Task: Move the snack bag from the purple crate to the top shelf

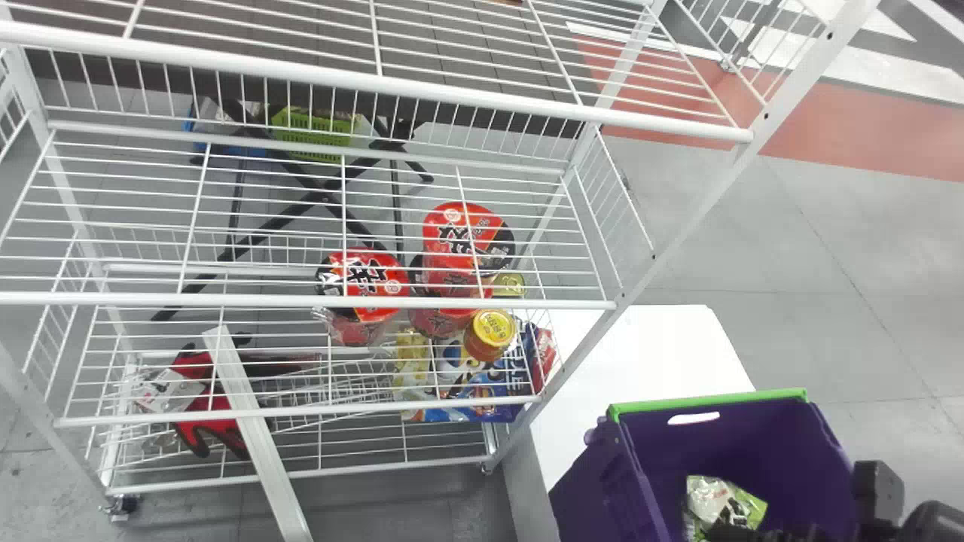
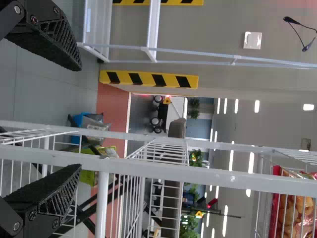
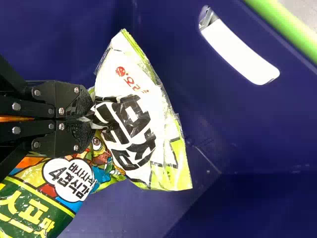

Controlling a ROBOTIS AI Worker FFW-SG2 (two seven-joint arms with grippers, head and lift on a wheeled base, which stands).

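At the lower right of the head view, my right gripper is at the snack bag, inside the purple crate. In the right wrist view, my right gripper is shut on the crinkled white and green snack bag. A colourful printed portion lies beside the fingers; I cannot tell whether it belongs to the same bag. The top shelf of the white wire rack crosses the head view's upper part. In the left wrist view, my left gripper stands open with nothing between its fingers, near the rack's rails.
Lower rack shelves hold red noodle cups, a yellow-lidded jar, snack packs and red-black gloves. A white surface lies between rack and crate. The rack's slanting post stands up left of the crate.
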